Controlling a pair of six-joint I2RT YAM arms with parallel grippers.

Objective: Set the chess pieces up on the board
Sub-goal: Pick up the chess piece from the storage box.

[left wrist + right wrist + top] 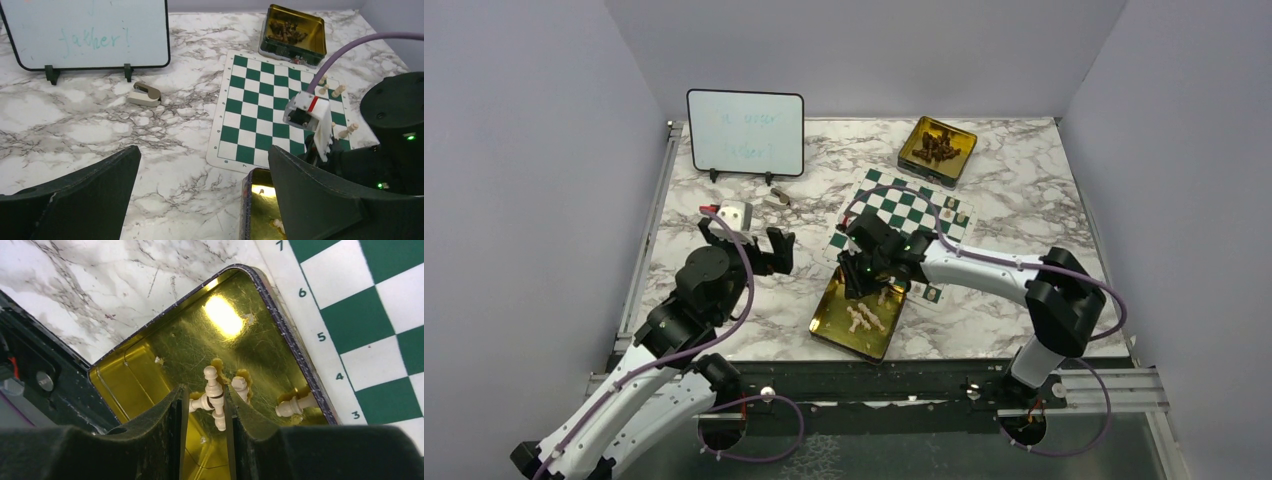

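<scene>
**Top external view.** The board (pixel 904 205) is being shown flat on the marbled surface (pixel 1044 190). A gold tin (pixel 839 335) is being seen against the board's near edge, with pale chess pieces (pixel 862 318) lying in it. A few more pieces are being displayed on the board's right and near margins. The right fingers (pixel 864 280) are being held over this tin. The left fingers (pixel 776 245) are being held above bare surface, well left of the board. A second tin (pixel 937 150), filled with dark pieces, is being shown just beyond the board's far edge. A whiteboard (pixel 746 133) is being shown beyond the board to its left.

**Left wrist view.** The left fingers (pixel 310 195) are being held spread wide, with nothing between them. A small tan object (pixel 144 94) is being seen left of the board (pixel 260 100).

**Right wrist view.** The right fingers (pixel 240 415) are being held narrowly apart above the gold tin (pixel 150 360), beside the board's numbered margin. A pale piece (pixel 214 390) is being shown below them. It is not being clamped. Further pieces are being shown touching it.
</scene>
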